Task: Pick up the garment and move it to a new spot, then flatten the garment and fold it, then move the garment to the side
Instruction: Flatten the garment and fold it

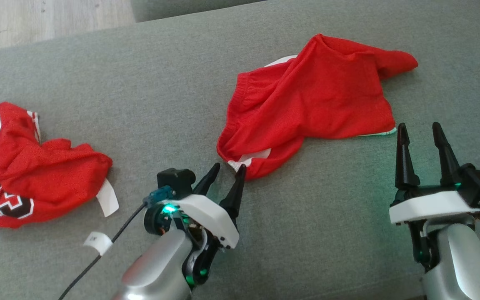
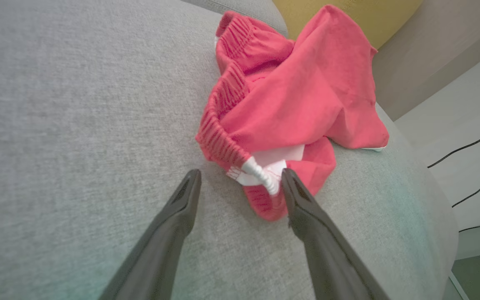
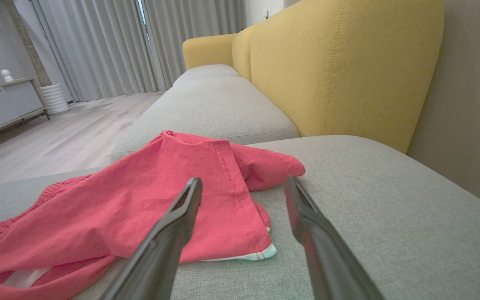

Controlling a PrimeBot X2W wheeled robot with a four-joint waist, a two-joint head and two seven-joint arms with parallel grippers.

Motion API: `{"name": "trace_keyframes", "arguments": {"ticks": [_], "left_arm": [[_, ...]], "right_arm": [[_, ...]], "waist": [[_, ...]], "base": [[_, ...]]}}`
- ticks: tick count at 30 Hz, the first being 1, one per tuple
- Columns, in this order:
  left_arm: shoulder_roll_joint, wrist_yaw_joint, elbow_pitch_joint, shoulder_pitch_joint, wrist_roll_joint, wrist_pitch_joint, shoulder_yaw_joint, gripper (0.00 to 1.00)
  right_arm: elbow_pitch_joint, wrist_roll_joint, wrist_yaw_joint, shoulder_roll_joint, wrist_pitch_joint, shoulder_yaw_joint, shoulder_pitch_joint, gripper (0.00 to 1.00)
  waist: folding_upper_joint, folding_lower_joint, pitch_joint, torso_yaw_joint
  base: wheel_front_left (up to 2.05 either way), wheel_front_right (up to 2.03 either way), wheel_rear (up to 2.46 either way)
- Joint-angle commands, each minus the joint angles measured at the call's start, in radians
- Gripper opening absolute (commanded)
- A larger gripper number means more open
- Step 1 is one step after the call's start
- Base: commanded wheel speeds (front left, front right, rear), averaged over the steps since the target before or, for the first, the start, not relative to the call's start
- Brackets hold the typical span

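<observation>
pickup in hand: left gripper (image 1: 229,167), jaws wide, sits at 7 o'clock of the crumpled red cloth shorts (image 1: 306,100); right gripper (image 1: 419,127), equally wide, at 4 o'clock. next, probably: pinch the fabric.

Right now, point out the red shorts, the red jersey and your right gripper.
red shorts (image 1: 315,96): head view, centre of the cloth.
red jersey (image 1: 48,166): head view, its red body.
right gripper (image 1: 419,125): head view, midway between fingertips.

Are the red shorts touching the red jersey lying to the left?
Apart. Head view shows bare grey cushion between the red shorts and the jersey.
</observation>
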Motion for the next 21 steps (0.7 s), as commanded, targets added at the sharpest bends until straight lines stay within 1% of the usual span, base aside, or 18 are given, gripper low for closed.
{"name": "trace_keyframes", "arguments": {"ticks": [1,5,6,7,8,9,12,15,21], "left_arm": [[0.001,0.004,-0.023,-0.048,-0.013,-0.006,0.018,1.00],[0.001,-0.005,-0.016,-0.058,-0.055,0.003,-0.005,1.00],[0.001,-0.008,-0.015,-0.060,-0.064,0.007,-0.012,0.77],[0.001,-0.010,-0.014,-0.061,-0.073,0.010,-0.019,0.43],[0.001,-0.014,-0.013,-0.062,-0.080,0.013,-0.027,0.03],[0.001,-0.017,-0.012,-0.064,-0.085,0.015,-0.034,0.00],[0.001,-0.022,-0.014,-0.067,-0.097,-0.006,-0.041,0.00],[0.001,-0.028,-0.016,-0.073,-0.091,-0.049,-0.039,0.00],[0.018,-0.047,-0.024,-0.077,-0.064,-0.131,-0.034,0.00]], "right_arm": [[-0.027,0.002,0.007,-0.003,-0.011,0.025,-0.027,1.00],[-0.023,0.002,0.007,-0.003,-0.011,0.026,-0.028,1.00],[-0.022,0.002,0.007,-0.003,-0.011,0.026,-0.029,1.00],[-0.020,0.001,0.007,-0.003,-0.011,0.025,-0.030,1.00],[-0.018,0.000,0.007,-0.003,-0.011,0.024,-0.032,1.00],[-0.016,-0.001,0.007,-0.003,-0.011,0.022,-0.033,1.00],[-0.008,-0.007,0.007,-0.003,-0.011,0.015,-0.036,1.00],[0.009,-0.016,0.007,-0.003,-0.011,0.009,-0.038,1.00],[0.091,-0.051,0.007,-0.011,-0.005,0.003,-0.040,1.00]], "waist": [[0.0000,-0.0001,0.000,-0.002],[0.0000,-0.0001,-0.001,-0.006],[0.0000,-0.0001,-0.002,-0.007],[0.0000,-0.0001,-0.002,-0.008],[0.0000,-0.0001,-0.003,-0.008],[0.0000,-0.0001,-0.005,-0.009],[0.0000,-0.0001,-0.009,-0.006],[0.0000,-0.0001,-0.015,0.003],[0.0000,-0.0001,-0.028,0.029]], "base": [[0.00,0.00,0.00],[0.00,0.00,0.00],[0.00,0.00,0.00],[0.00,0.00,0.00],[0.00,0.00,0.00],[0.00,0.00,0.00],[0.00,0.00,0.00],[0.00,0.00,0.00],[0.00,0.00,0.00]]}}
